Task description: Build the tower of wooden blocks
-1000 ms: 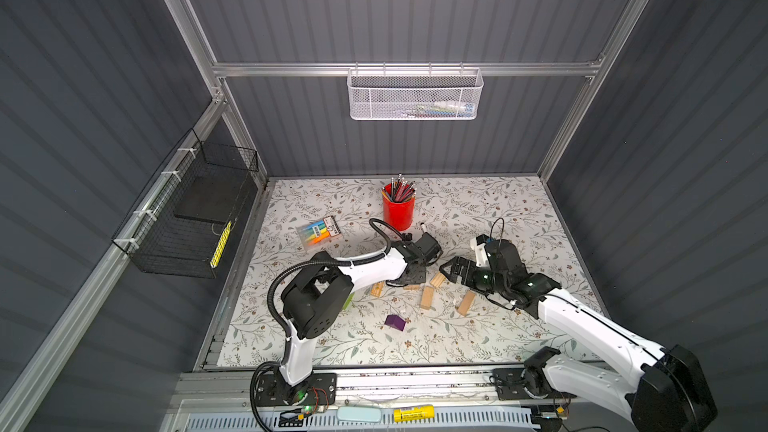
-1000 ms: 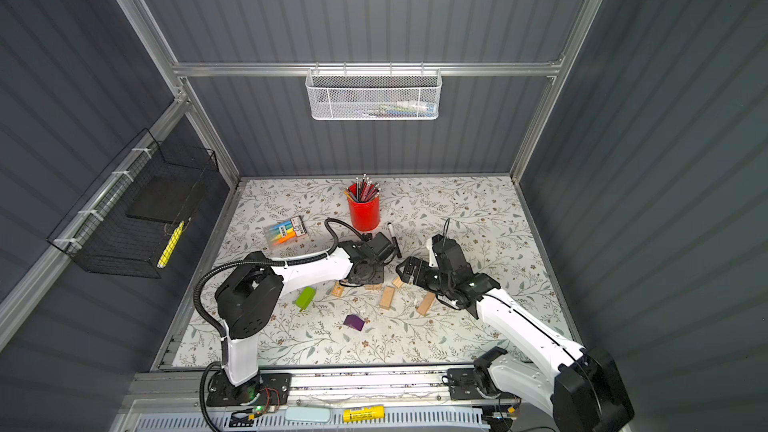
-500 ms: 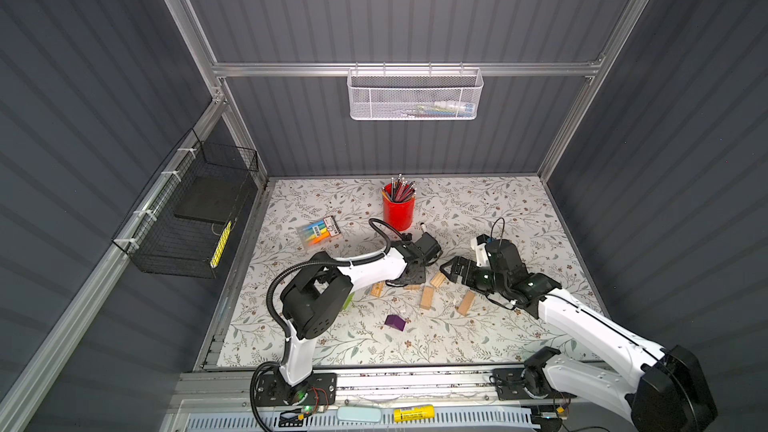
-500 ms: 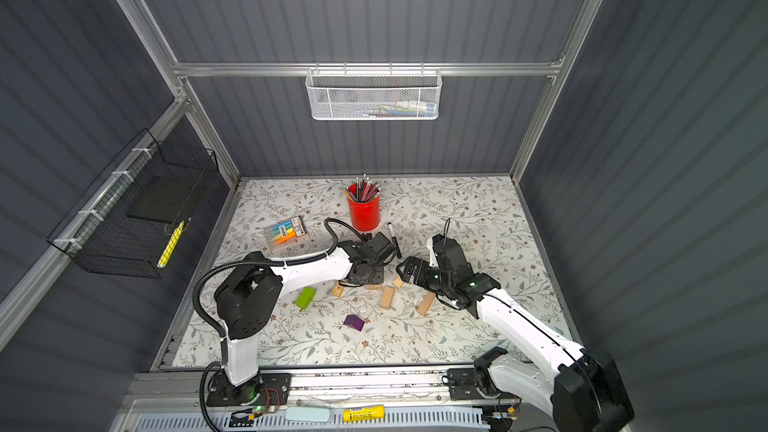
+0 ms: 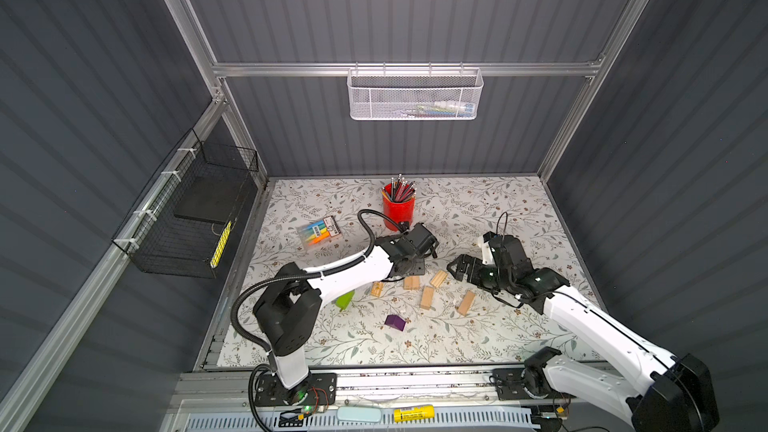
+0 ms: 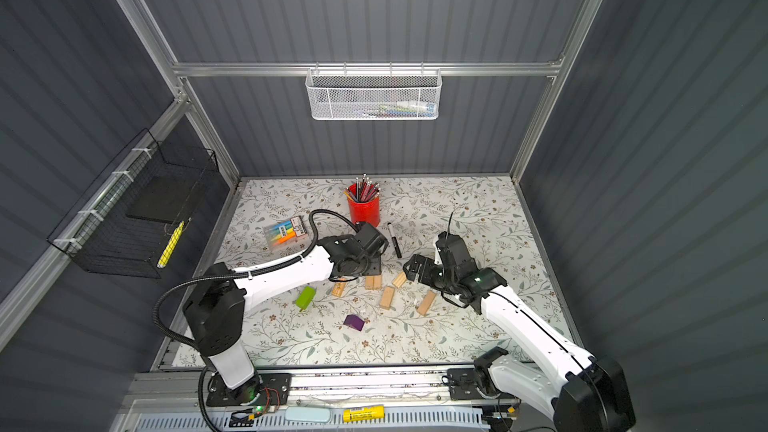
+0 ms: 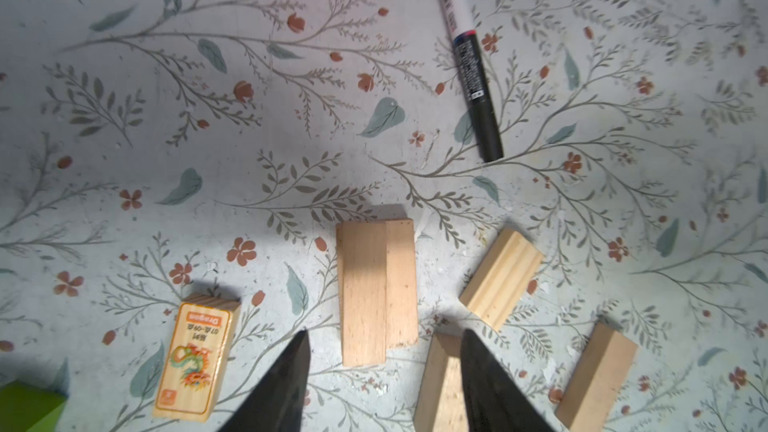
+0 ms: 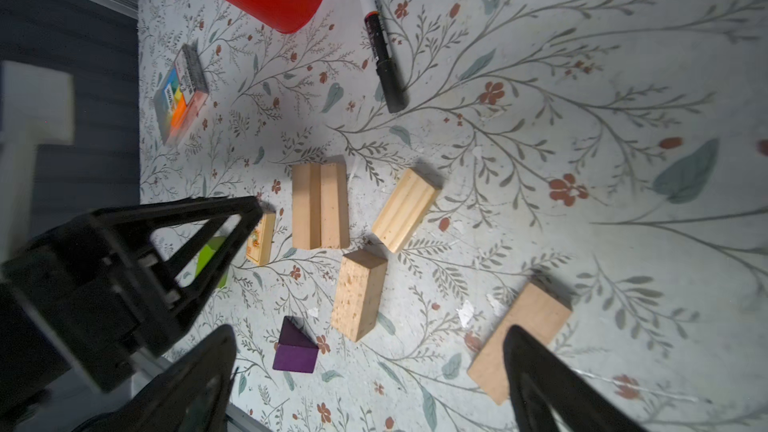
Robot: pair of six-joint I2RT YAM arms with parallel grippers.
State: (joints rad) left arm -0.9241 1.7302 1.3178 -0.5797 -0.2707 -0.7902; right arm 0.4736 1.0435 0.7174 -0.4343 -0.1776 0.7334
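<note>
The wood blocks lie flat on the floral mat, none on another. Two tan blocks point(image 7: 376, 284) rest side by side, touching, also in a top view point(image 5: 411, 283). My left gripper point(image 7: 385, 332) hovers open just above their near ends, holding nothing. Around them lie a ridged tan block point(image 7: 500, 278), a dragon-printed block point(image 7: 195, 359), two more tan blocks point(image 5: 427, 297) point(image 5: 466, 303), a lime-green block point(image 6: 305, 297) and a purple block point(image 8: 296, 353). My right gripper point(image 8: 370, 330) stands wide open and empty, low over the mat to the right of the blocks.
A red pencil cup point(image 5: 398, 211) stands behind the blocks, and a black marker point(image 6: 395, 240) lies beside it. A pack of highlighters point(image 5: 320, 232) lies at the left. A black wire basket point(image 5: 195, 218) and a white mesh basket point(image 5: 413, 95) hang on the walls.
My left gripper's jaws have spread apart over the pair of tan blocks. The left gripper has risen, and the right gripper stays wide open.
</note>
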